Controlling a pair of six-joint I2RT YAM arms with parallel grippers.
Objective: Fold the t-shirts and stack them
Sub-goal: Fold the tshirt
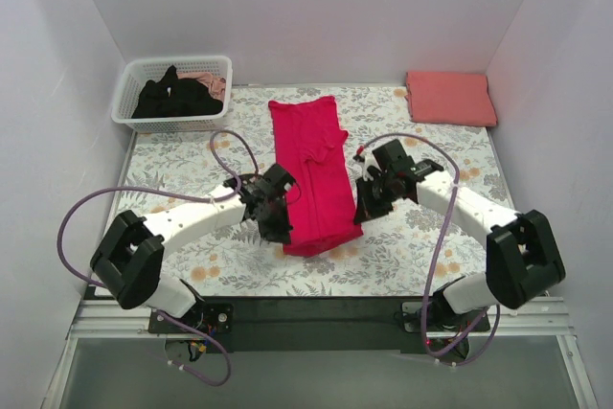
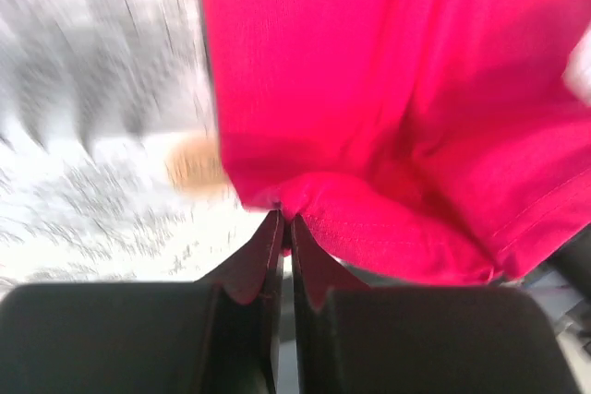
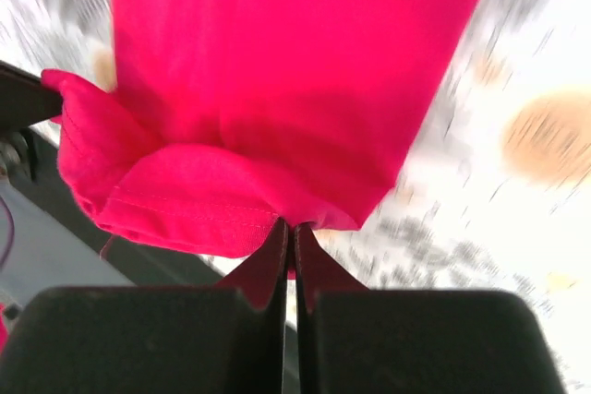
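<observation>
A crimson-magenta t-shirt [image 1: 311, 170] lies as a long narrow strip down the middle of the floral cloth. My left gripper [image 1: 278, 227] is shut on its near left hem corner [image 2: 277, 198]. On the other side my right gripper [image 1: 362, 210] is shut on the near right hem corner [image 3: 305, 217]. The near end of the shirt is lifted and bunched between them. A folded salmon-pink t-shirt [image 1: 450, 98] rests at the far right corner. A black t-shirt [image 1: 177, 98] is heaped in the basket.
The white lattice basket [image 1: 129, 102] stands at the far left corner, with a bit of pink fabric [image 1: 206, 79] inside behind the black shirt. White walls close in the left, far and right sides. The floral cloth [image 1: 192, 265] covers the table.
</observation>
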